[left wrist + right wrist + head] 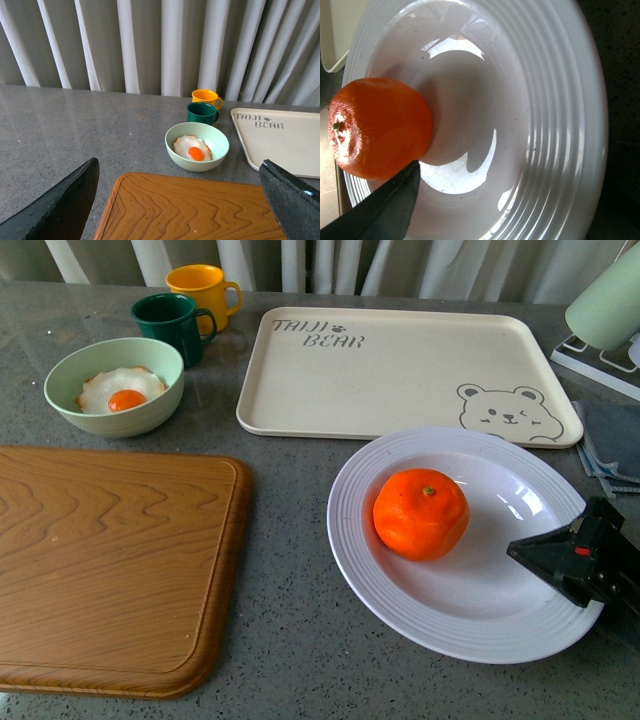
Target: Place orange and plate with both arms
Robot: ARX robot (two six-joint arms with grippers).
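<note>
White plate (348, 515) holds the orange (421, 513), just ahead of the right gripper (540, 558) at its rim; whether those jaws pinch the rim I cannot tell; left gripper (179, 172) gapes wide, empty; orange seems placed, so next likely needs a firm rim grip.

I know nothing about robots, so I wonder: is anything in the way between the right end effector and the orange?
Nothing visible is. The right end effector reaches over the plate at its right rim, and only bare white surface lies between it and the orange, which sits in the plate.
</note>
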